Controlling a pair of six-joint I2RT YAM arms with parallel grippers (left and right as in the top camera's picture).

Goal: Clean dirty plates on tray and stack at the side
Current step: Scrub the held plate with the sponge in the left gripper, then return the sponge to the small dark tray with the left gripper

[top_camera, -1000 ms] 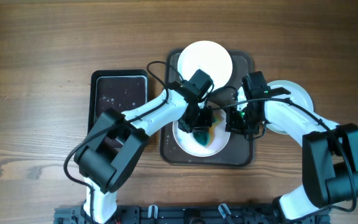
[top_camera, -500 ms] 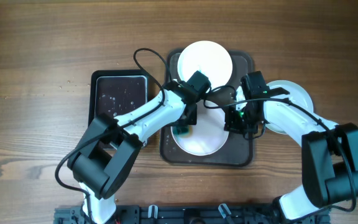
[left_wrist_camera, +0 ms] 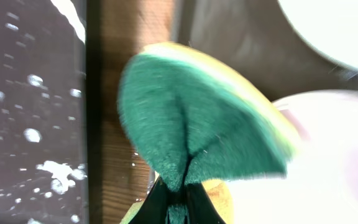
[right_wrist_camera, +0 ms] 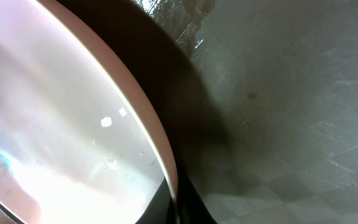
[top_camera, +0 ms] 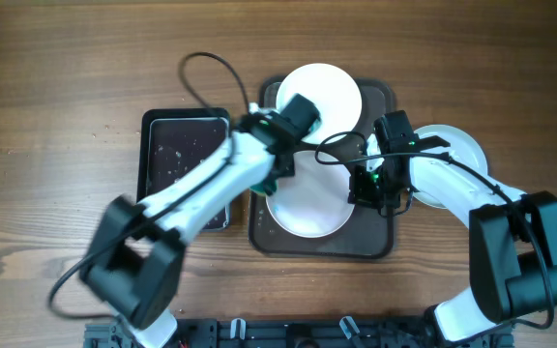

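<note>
Left gripper (top_camera: 277,174), clamped on green-and-yellow scrub sponge (left_wrist_camera: 197,124), has swung off the near round white plate (top_camera: 307,205), now just left of it. Teal smear gone. Right gripper (top_camera: 375,186) pinches that plate's rim, inside the dark brown rectangular tray (top_camera: 375,244). Looks ready to stack.

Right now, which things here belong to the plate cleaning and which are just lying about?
In the job: brown tray, near plate, far plate, third plate beside the tray, green sponge in the left gripper.
Black tray with droplets too.
Lying about: nothing.

Right gripper (right_wrist_camera: 176,209) pinches the plate (right_wrist_camera: 61,124) rim — tray (right_wrist_camera: 278,124) floor beside (dark, scuffed).
</note>
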